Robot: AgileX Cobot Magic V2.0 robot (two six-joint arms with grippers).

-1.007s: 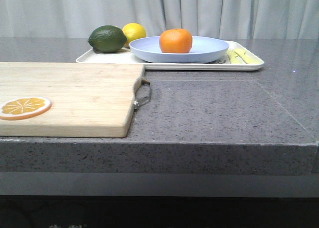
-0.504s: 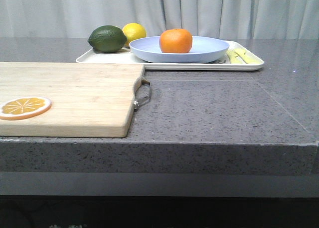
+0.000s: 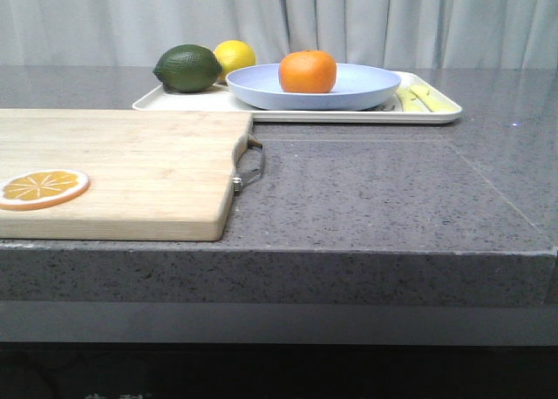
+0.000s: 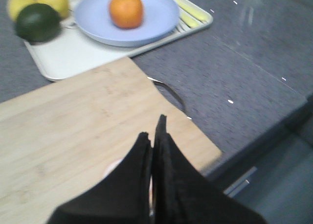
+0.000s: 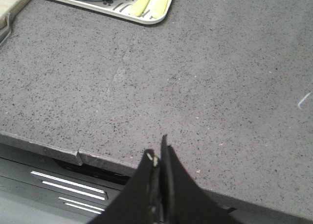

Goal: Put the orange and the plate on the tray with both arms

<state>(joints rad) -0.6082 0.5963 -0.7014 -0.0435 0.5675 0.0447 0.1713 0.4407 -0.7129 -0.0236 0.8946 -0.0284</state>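
— Above the cutting board: left hand, fingers pressed together, holding nothing. Above the tabletop, near its front edge: right hand, pressed together too, also with nothing.

— And at the far side: orange on the plate, plate on the tray. Beside the plate, also on the tray: dark green fruit and lemon. On the board, an orange slice.
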